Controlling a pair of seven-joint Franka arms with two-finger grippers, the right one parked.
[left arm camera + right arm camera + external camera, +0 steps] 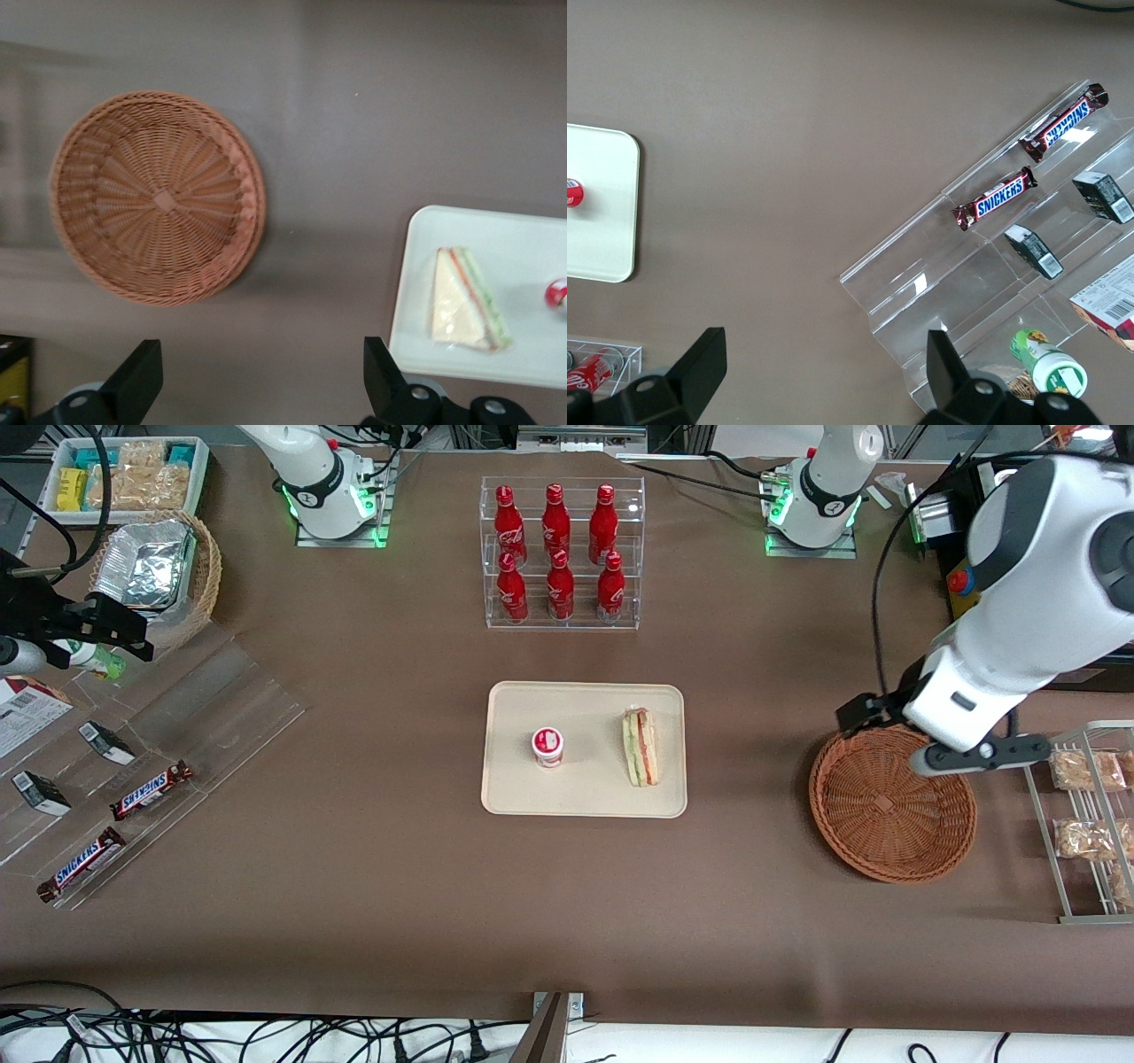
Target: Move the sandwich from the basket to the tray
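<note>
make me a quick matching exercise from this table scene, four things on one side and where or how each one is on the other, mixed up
Things:
1. sandwich
2. basket
3. tool
4. red bottles

States:
a. open, above the table beside the basket
b. standing in a clear rack, farther from the front camera than the tray
c. lying on the tray beside a small red-lidded cup
d. holding nothing, toward the working arm's end of the table

Pairs: 1-c, 2-d, 3-a, 4-b

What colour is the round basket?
Brown woven wicker basket, clearest in the left wrist view; the open, empty pincer hangs above the table beside it.
</note>
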